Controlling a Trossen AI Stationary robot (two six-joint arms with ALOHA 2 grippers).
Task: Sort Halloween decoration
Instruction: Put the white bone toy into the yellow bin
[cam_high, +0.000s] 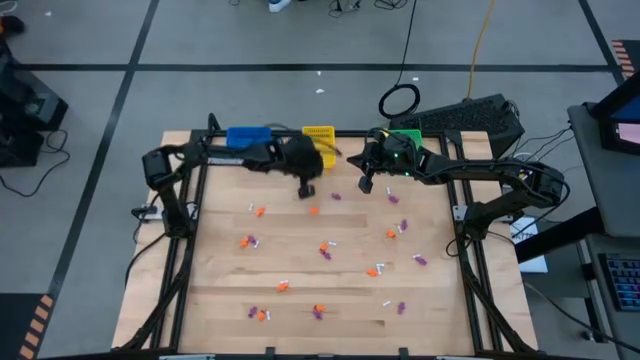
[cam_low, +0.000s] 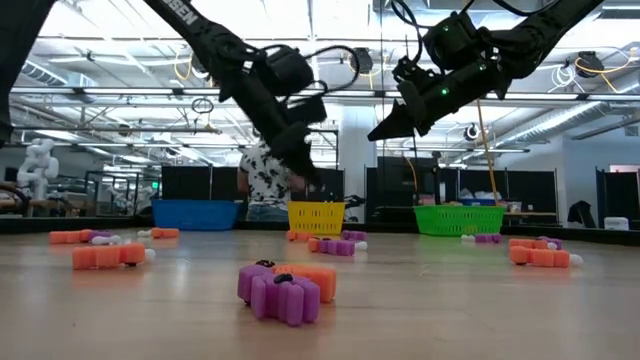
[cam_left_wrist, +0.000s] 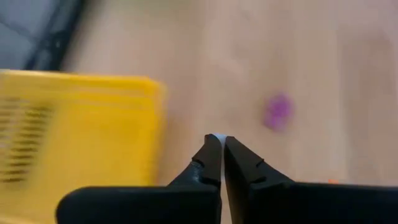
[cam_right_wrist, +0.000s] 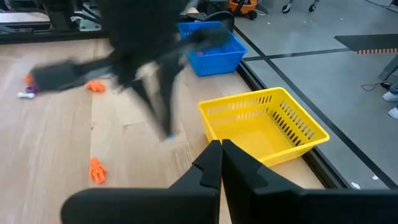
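Nearest the front edge of the wooden table, the Halloween trinkets lie unsorted: a purple trinket touches an orange trinket, and small orange, purple and white pieces are scattered across the whole board. By that spread, most of the sorting looks undone; what the baskets hold cannot be made out.

Farther back, the left gripper hangs above the wood just in front of the yellow basket. Its fingers are pinched together on a tiny white trinket, with a loose purple piece on the table beyond. The right gripper hovers near the green basket, fingers closed and nothing visible between them.

At the far edge the blue basket, the yellow and the green stand in a row against the table's black frame. Both arms crowd that back strip, near each other, so it is tight there; the middle and front of the table are open apart from the trinkets.
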